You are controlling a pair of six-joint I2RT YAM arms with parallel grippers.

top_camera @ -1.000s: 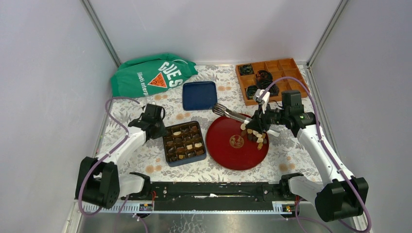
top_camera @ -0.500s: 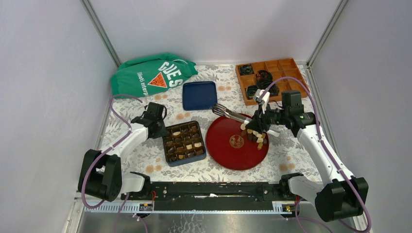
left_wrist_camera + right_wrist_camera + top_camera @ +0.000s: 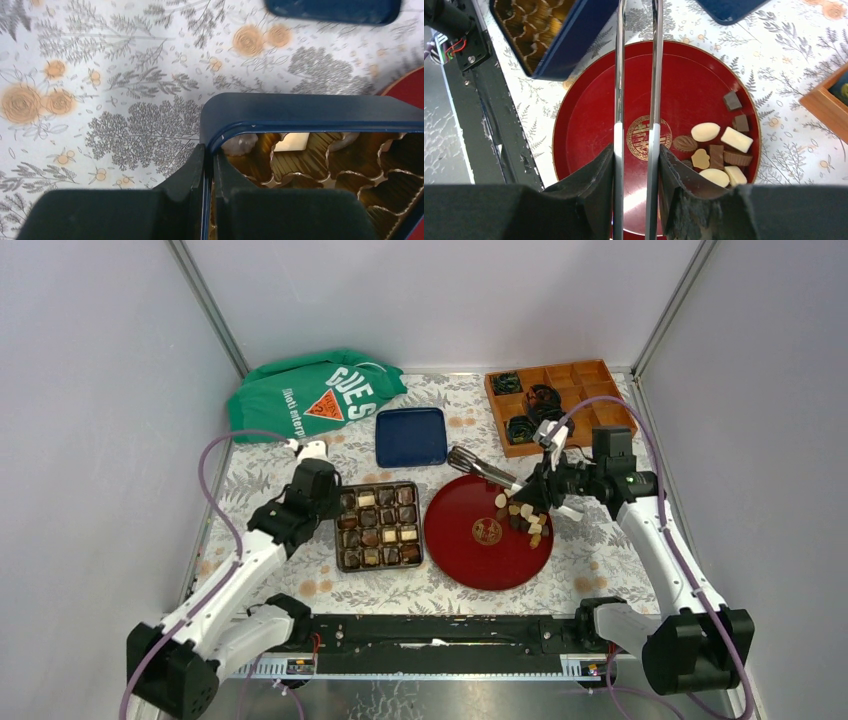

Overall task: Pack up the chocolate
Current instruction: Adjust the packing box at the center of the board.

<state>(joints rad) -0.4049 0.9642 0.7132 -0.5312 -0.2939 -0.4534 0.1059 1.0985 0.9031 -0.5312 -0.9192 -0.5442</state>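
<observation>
Now left end effector (image 3: 208,157), arm outstretched, pinches tin rim (image 3: 310,107); right end effector (image 3: 636,155) grips tongs (image 3: 619,75) above plate (image 3: 589,115).

From here the tongs (image 3: 619,100) look like bright polished metal, and the red plate (image 3: 589,115) is glossy and smooth. The blue box (image 3: 310,107) looks like satin-painted metal, lined with crinkled gold foil cups (image 3: 320,165). The chocolate (image 3: 705,131) has a smooth, soft sheen. I read the tablecloth (image 3: 125,75) as matt and printed, the divided tray (image 3: 585,374) as bare wood and the green bag (image 3: 300,395) as soft cloth.
</observation>
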